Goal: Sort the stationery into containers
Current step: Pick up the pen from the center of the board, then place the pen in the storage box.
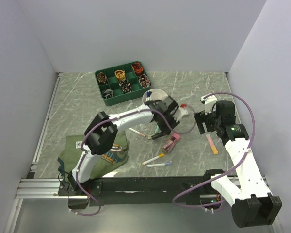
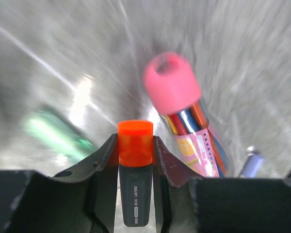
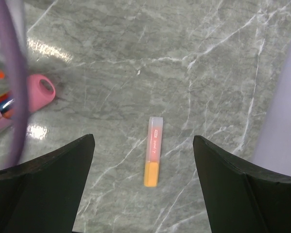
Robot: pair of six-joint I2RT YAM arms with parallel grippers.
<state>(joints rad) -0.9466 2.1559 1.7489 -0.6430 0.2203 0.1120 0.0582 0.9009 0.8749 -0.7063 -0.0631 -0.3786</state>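
My left fingers (image 2: 103,167) pinch an orange highlighter (image 2: 135,143), right fingers (image 3: 48,179) spread, loads of pens (image 1: 153,159) unsorted at the cup's (image 1: 153,93) 6 o'clock.

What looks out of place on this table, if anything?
The olive-green shirt at the near left of the table stands out: it is clothing among stationery. Several loose pens lie scattered at varied angles on the tabletop, outside the white cup. Nothing looks spilled or broken.
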